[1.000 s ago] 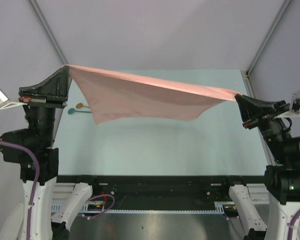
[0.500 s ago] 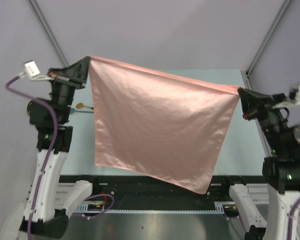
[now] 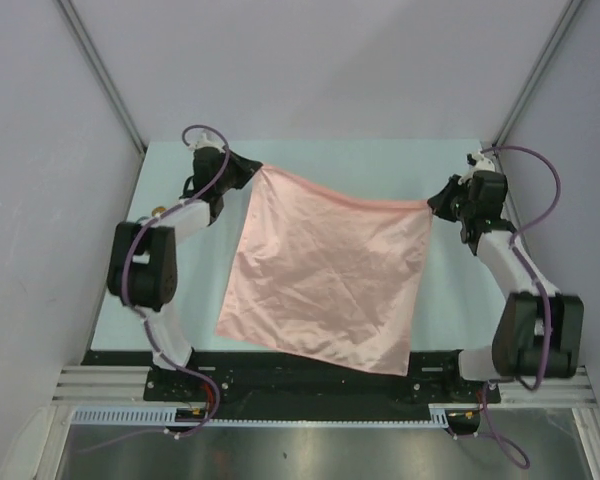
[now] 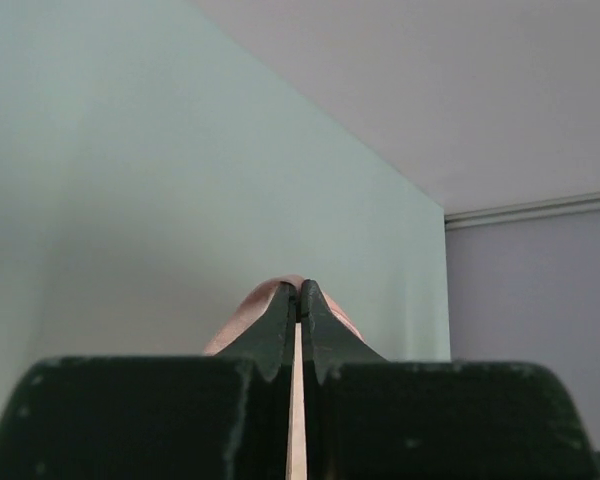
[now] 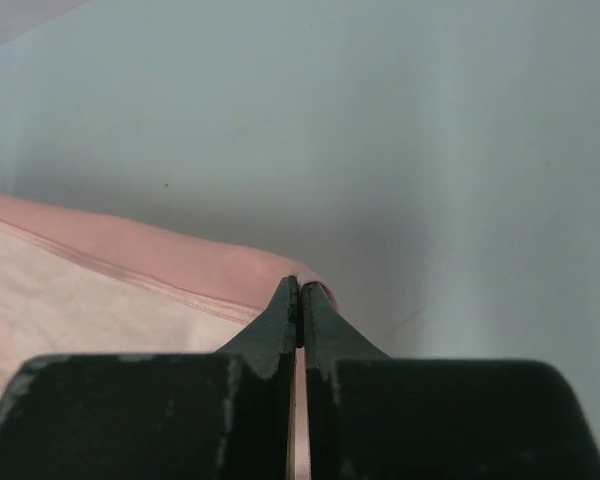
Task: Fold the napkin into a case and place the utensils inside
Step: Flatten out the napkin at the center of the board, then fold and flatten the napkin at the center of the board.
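Barely begun: the napkin is held open and unfolded above the middle of the table, its near hem reaching the near edge, each far corner clamped between the closed fingers of the left gripper and right gripper. Every fold is yet to do, and the utensils, not clearly visible, are not yet inside anything. Plain grey walls enclose the pale green surface.

Your right gripper has its jaws pinched tight on a corner of the napkin. You see the pink cloth and its hemmed edge spread off to the left over the pale green desk.
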Available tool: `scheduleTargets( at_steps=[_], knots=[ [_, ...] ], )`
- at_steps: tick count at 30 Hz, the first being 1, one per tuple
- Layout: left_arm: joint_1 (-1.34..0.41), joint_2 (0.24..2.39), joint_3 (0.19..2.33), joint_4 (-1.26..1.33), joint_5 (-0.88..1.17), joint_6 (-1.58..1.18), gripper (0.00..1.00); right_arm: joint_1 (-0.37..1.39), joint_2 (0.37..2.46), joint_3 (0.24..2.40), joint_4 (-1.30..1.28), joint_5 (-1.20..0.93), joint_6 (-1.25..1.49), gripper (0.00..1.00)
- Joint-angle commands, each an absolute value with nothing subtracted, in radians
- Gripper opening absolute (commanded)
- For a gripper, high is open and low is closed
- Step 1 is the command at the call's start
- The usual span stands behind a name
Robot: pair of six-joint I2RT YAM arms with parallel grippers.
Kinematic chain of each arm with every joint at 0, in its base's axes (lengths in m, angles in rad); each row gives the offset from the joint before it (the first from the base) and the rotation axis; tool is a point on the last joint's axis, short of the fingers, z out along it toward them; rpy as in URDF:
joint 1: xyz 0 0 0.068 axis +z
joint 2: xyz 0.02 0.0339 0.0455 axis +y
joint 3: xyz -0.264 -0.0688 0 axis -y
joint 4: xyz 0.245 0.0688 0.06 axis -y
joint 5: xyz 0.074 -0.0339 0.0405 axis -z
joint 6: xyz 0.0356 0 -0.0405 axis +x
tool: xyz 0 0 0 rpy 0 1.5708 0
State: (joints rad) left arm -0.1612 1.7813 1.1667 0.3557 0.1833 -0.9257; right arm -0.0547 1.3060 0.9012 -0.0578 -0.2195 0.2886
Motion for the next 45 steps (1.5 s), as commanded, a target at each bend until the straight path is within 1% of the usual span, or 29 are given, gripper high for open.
scheduleTargets(
  at_steps=[1,5,8,10,13,15,17,18,19,20,21,22,24,27,28,30,32,35,40,43,45],
  knots=[
    [-0.167,1.991,1.380,0.462,0.294,-0.963,0.00,-0.089,1.605,1.081,0.124,-0.287,0.285,0.00],
    [-0.167,2.097,1.482,0.427,0.281,-0.954,0.00,-0.094,1.797,1.250,0.117,-0.330,0.268,0.00],
    [-0.167,2.126,1.543,0.368,0.273,-0.921,0.00,-0.095,1.883,1.327,0.068,-0.345,0.265,0.00],
    [-0.167,2.122,1.562,0.310,0.270,-0.907,0.00,-0.095,1.905,1.399,-0.035,-0.348,0.279,0.00],
    [-0.167,2.076,1.531,0.194,0.262,-0.905,0.00,-0.095,1.878,1.402,-0.161,-0.341,0.317,0.00],
    [-0.169,2.001,1.464,0.114,0.235,-0.902,0.00,-0.087,1.797,1.327,-0.251,-0.296,0.383,0.00],
    [-0.169,1.936,1.407,-0.059,0.210,-0.911,0.00,-0.081,1.728,1.260,-0.348,-0.244,0.443,0.00],
    [-0.172,1.871,1.354,-0.114,0.190,-0.916,0.00,-0.072,1.656,1.223,-0.369,-0.233,0.460,0.00],
    [-0.173,1.838,1.327,-0.247,0.137,-0.934,0.00,-0.065,1.608,1.131,-0.383,-0.210,0.483,0.00],
    [-0.176,1.807,1.297,-0.288,0.121,-0.936,0.00,-0.057,1.568,1.090,-0.399,-0.210,0.495,0.00],
    [-0.176,1.737,1.232,-0.316,0.120,-0.931,0.00,-0.049,1.530,1.051,-0.416,-0.209,0.495,0.00],
    [-0.173,1.708,1.209,-0.339,0.109,-0.901,0.00,-0.026,1.449,0.989,-0.435,-0.186,0.495,0.00],
    [-0.175,1.625,1.163,-0.402,0.094,-0.858,0.00,-0.003,1.376,0.948,-0.524,-0.163,0.479,0.00],
    [-0.175,1.566,1.116,-0.504,0.077,-0.770,0.00,0.023,1.223,0.853,-0.623,-0.126,0.486,0.00],
    [-0.175,1.527,1.086,-0.514,0.087,-0.740,0.00,0.028,1.142,0.830,-0.643,-0.095,0.501,0.00],
    [-0.175,1.487,0.979,-0.520,0.107,-0.726,0.00,0.028,1.076,0.763,-0.701,-0.072,0.518,0.00],
    [-0.176,1.453,0.924,-0.525,0.130,-0.703,0.00,0.049,0.996,0.721,-0.751,-0.014,0.561,0.00],
    [-0.176,1.425,0.829,-0.512,0.126,-0.693,0.00,0.142,0.969,0.739,-0.820,0.078,0.638,0.00],
    [-0.176,1.414,0.781,-0.522,0.109,-0.673,0.00,0.152,1.022,0.667,-0.847,0.051,0.707,0.00],
    [-0.175,1.423,0.785,-0.517,0.072,-0.667,0.00,0.153,1.035,0.608,-0.799,0.058,0.709,0.00],
    [-0.176,1.440,0.791,-0.511,0.078,-0.664,0.00,0.170,1.045,0.614,-0.784,0.078,0.724,0.00]
  ],
)
